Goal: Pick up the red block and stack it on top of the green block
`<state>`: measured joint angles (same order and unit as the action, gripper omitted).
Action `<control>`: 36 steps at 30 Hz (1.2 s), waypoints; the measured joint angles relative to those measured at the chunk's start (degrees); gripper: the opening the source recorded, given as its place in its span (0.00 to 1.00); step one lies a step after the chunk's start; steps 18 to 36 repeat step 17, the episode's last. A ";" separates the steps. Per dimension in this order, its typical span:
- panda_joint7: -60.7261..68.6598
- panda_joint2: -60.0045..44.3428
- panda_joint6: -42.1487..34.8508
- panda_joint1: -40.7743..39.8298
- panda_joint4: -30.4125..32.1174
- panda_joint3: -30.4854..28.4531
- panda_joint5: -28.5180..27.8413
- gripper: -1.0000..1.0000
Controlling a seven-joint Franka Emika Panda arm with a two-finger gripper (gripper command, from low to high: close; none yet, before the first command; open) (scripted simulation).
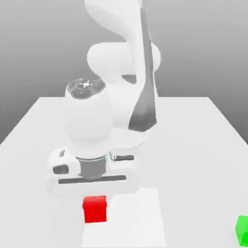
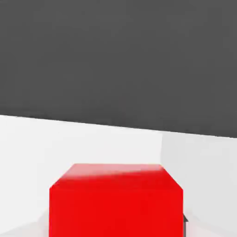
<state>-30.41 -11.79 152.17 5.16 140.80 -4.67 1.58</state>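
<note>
The main risk, as I judge it, is a weak or off-centre hold on the red block (image 1: 94,209); if the fingers bear on its edges and not its flat sides, it could twist or slip out once the arm lifts, and a block that tilts in the grip would land crooked on the green block (image 1: 243,228) and slide off. A second risk is the carry itself; the green block sits at the lower right edge of the exterior view, well apart from the red one, so a long sideways move with a loose hold could shake the load free. A third is setting down off-centre; the target is small and partly cut by the frame edge, so alignment is hard to judge from here.

The gripper (image 1: 94,196) sits in the lower middle of the exterior view, pointing down, its wide white body directly above the red block; the jaws appear to be on either side of the block, though the fingertips themselves are hidden behind the hand. The red block lies in the lower centre of that view, on the white table (image 1: 193,145), just under the hand. In the hand view the block (image 2: 115,199) occupies the lower middle, close to the camera, square-on and level, which suggests it sits between the jaws rather than beside them.
</note>
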 joint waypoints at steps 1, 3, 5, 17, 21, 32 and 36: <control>-0.61 -0.48 -0.84 1.58 -1.27 1.23 -0.59 0.00; -1.77 -1.43 -2.42 4.67 -3.73 3.62 -1.67 0.00; -2.84 -2.33 -3.90 7.75 -6.10 5.91 -2.63 0.00; -7.73 -12.54 -2.85 19.75 -15.44 12.41 -7.72 1.00; -7.73 -12.54 -2.85 19.75 -15.44 12.41 -7.72 1.00; -7.73 -12.54 -2.85 19.75 -15.44 12.41 -7.72 1.00; -7.73 -12.54 -2.85 19.75 -15.44 12.41 -7.72 1.00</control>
